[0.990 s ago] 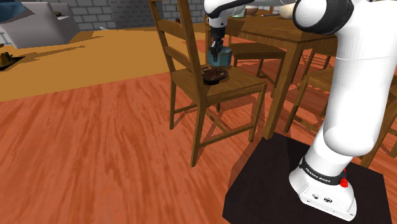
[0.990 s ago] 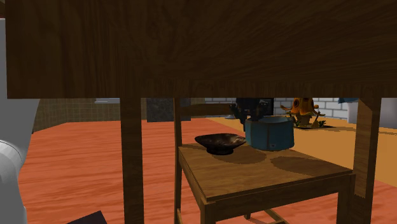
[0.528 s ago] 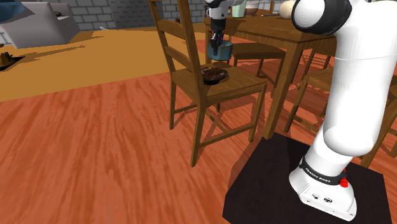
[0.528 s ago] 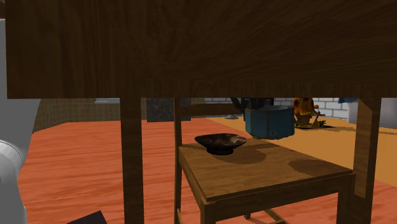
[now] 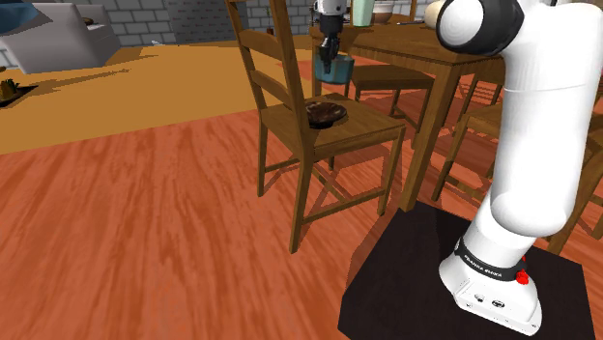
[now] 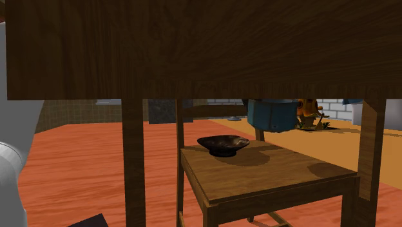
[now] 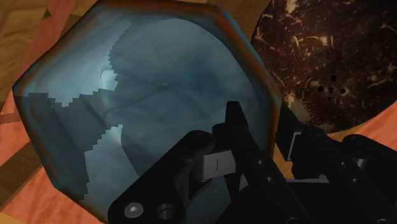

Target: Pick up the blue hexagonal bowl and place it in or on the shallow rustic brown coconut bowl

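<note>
Gripper point(image 7: 270, 137) holding the blue hexagonal bowl point(image 7: 153, 83) in the air.
The black fingers are clamped on the bowl's wall, one inside and one outside. The blue hexagonal bowl hangs higher than the dark brown coconut bowl point(image 6: 223, 144), a little to one side of it and not touching. The coconut bowl sits on the wooden chair point(image 5: 359, 132) seat.

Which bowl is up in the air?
The blue hexagonal bowl, clasped by the black gripper above the wooden chair seat. The dark brown speckled coconut bowl sits on the seat.
</note>
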`<action>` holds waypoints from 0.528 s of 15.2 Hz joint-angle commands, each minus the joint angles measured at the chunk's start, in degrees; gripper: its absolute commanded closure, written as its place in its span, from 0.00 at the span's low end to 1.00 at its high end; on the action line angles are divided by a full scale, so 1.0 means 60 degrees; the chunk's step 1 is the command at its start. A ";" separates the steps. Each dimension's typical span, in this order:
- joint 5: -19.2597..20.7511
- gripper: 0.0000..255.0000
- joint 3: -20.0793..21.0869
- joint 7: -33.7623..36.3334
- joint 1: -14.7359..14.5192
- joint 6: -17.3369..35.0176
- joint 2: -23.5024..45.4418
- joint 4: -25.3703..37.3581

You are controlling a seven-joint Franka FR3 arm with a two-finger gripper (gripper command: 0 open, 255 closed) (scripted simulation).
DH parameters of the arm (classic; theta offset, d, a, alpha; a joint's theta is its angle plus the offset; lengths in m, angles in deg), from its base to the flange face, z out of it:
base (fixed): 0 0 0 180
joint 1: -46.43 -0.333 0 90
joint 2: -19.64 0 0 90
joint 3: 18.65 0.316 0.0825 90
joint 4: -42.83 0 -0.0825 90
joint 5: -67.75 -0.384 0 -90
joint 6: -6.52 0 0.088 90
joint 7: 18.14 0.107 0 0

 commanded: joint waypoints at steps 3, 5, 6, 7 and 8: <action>0.0332 1.00 0.0148 0.0627 -0.0516 0.0066 -0.0807 -0.0776; 0.0525 1.00 0.0293 0.1070 -0.0846 0.0168 -0.1301 -0.1362; 0.0613 1.00 0.0376 0.1295 -0.0999 0.0204 -0.1530 -0.1624; 0.0695 1.00 0.0466 0.1523 -0.1143 0.0232 -0.1746 -0.1866; 0.0771 1.00 0.0560 0.1752 -0.1283 0.0253 -0.1950 -0.2091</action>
